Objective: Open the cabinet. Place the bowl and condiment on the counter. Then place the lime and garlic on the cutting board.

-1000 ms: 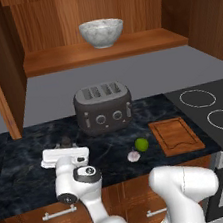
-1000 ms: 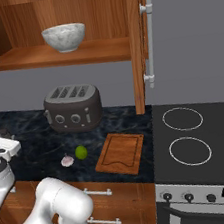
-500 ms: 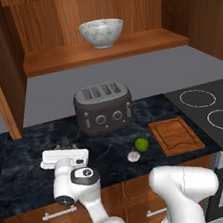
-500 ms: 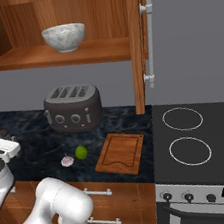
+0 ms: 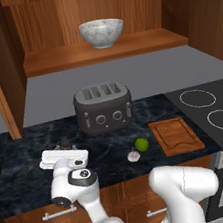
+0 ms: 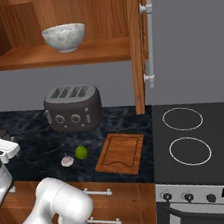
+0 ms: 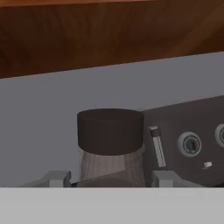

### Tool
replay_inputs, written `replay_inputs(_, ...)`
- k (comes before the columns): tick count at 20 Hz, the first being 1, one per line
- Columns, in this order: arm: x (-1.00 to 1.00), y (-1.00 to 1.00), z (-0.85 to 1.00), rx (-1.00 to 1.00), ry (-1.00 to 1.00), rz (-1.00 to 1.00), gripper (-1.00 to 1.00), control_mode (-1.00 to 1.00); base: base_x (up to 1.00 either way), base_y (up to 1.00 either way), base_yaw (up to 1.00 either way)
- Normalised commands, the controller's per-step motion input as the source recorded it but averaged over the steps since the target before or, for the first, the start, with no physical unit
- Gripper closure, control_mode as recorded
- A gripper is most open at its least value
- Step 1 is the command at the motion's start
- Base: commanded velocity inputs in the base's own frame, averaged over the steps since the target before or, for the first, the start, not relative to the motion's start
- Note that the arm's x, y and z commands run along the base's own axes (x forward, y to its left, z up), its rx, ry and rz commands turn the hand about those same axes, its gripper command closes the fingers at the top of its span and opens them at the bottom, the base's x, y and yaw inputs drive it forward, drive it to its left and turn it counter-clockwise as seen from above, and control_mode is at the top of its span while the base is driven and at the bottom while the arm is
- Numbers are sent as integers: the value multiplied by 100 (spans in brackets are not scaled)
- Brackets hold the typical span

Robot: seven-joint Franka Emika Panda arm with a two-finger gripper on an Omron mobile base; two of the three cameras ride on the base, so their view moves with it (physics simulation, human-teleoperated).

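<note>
Start at the left: your gripper (image 5: 64, 152) sits low over the counter (image 5: 18, 165), at about 8 o'clock from the toaster (image 5: 103, 107). In the hand view, its fingers straddle the condiment (image 7: 110, 131), and the dark cap stands upright between them. There is a gap on each side of the neck, and the wider body is hidden, so you cannot tell whether the bottle is clamped or let go.

I judge the step to be setting the condiment down. Make sure its base rests flat on the stone, spread the fingers fully, then lift straight up so neither tip clips the cap.

Moving right, the garlic (image 5: 134, 156) and lime (image 5: 141, 144) lie just beside each other at 5 o'clock from the toaster. They are near the cutting board (image 5: 176, 135) but not on it. The bowl (image 5: 102, 32) waits on the open cabinet (image 5: 99, 52) shelf at 12 o'clock.
</note>
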Motion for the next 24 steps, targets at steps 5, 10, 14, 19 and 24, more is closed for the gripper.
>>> replay_inputs(5,0,0,-27,0,0,-3,100,-100,0,0,0)
replay_inputs(10,0,0,-30,0,0,-2,100,-100,0,0,0)
replay_inputs(14,1,1,-18,1,0,-1,-100,-100,0,0,0)
replay_inputs(19,0,0,-13,1,0,-1,-100,-100,0,0,0)
replay_inputs(24,0,0,-13,1,0,0,-100,-100,0,0,0)
